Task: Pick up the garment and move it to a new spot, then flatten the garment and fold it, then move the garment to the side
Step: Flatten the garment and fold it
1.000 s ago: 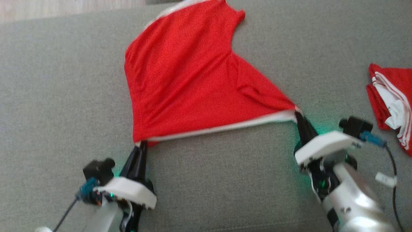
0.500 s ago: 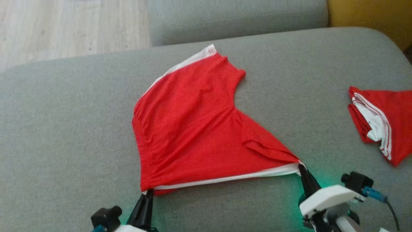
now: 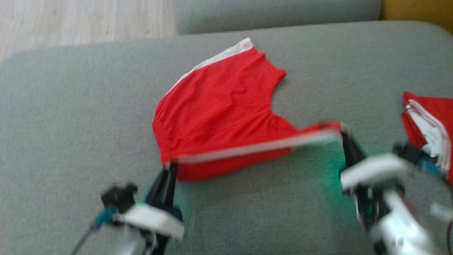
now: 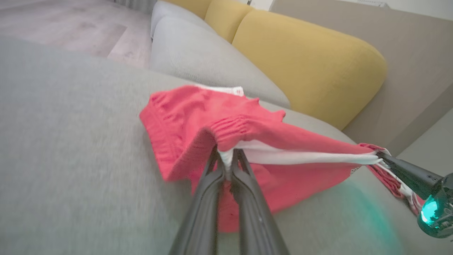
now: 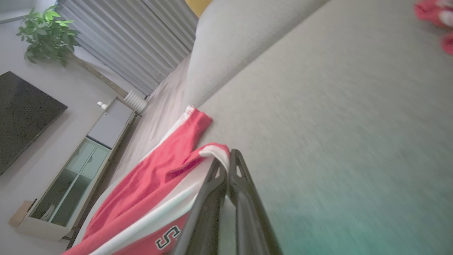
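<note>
The garment [image 3: 223,106] is a red pair of shorts with white side stripes, lying on the grey sofa seat [image 3: 70,117]. Its near white-striped edge is lifted and stretched between my two grippers, folding back over the rest. My left gripper [image 3: 171,165] is shut on the near left corner, seen pinched between the fingers in the left wrist view [image 4: 226,159]. At the near right corner, my right gripper [image 3: 342,131] is shut on the cloth [image 5: 198,159], its fingers [image 5: 230,170] pressed together. The right gripper [image 4: 384,157] also appears at the right of the left wrist view.
A second red and white garment [image 3: 428,131] lies bunched at the right edge of the seat. Grey back cushions [image 3: 276,14] and a yellow cushion [image 4: 304,60] stand behind. Wooden floor [image 3: 81,21] lies beyond the far left edge.
Both grippers have lifted the garment's near edge and carried it away from me over the red cloth. The head camera has also shifted, and the picture is blurred with motion.
</note>
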Robot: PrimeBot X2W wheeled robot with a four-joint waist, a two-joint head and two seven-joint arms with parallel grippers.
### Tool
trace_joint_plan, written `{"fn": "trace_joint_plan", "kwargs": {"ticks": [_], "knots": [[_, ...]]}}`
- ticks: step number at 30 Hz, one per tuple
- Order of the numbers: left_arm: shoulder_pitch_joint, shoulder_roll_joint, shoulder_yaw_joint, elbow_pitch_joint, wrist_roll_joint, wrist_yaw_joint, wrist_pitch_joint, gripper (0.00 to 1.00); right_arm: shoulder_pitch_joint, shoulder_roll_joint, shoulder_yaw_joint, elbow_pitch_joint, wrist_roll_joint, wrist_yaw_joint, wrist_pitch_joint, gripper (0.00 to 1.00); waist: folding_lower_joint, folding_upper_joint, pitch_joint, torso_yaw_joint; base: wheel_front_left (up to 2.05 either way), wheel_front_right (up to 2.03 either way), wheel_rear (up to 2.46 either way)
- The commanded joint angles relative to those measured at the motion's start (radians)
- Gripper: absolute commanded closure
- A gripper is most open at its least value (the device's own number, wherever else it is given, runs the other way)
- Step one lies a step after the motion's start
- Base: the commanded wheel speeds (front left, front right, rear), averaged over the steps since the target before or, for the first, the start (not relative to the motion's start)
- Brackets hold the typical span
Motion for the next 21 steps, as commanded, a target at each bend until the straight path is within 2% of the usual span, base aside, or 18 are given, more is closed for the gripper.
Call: {"fn": "trace_joint_plan", "kwargs": {"ticks": [1,10,16,21], "knots": [[-0.100,0.021,0.029,-0.036,-0.005,0.002,-0.005,1.00,-0.117,-0.009,0.003,-0.024,-0.022,0.003,0.014,1.00,-0.0001,0.0000,0.053,0.035,0.00,0.00,0.00],[-0.300,0.032,0.005,-0.003,-0.021,0.002,-0.005,1.00,-0.438,0.020,-0.011,0.113,-0.153,0.003,0.064,1.00,-0.0001,0.0000,0.179,0.101,0.00,0.00,0.00],[-0.391,-0.001,0.001,0.012,-0.038,0.002,-0.005,1.00,-0.642,0.047,-0.018,0.260,-0.254,0.003,0.061,1.00,-0.0001,0.0000,0.260,0.150,0.00,0.00,0.00],[-0.474,-0.037,-0.003,0.007,-0.038,0.002,-0.005,1.00,-0.774,0.043,-0.033,0.384,-0.332,0.003,0.030,1.00,-0.0001,0.0000,0.309,0.188,0.00,0.00,0.00]]}}
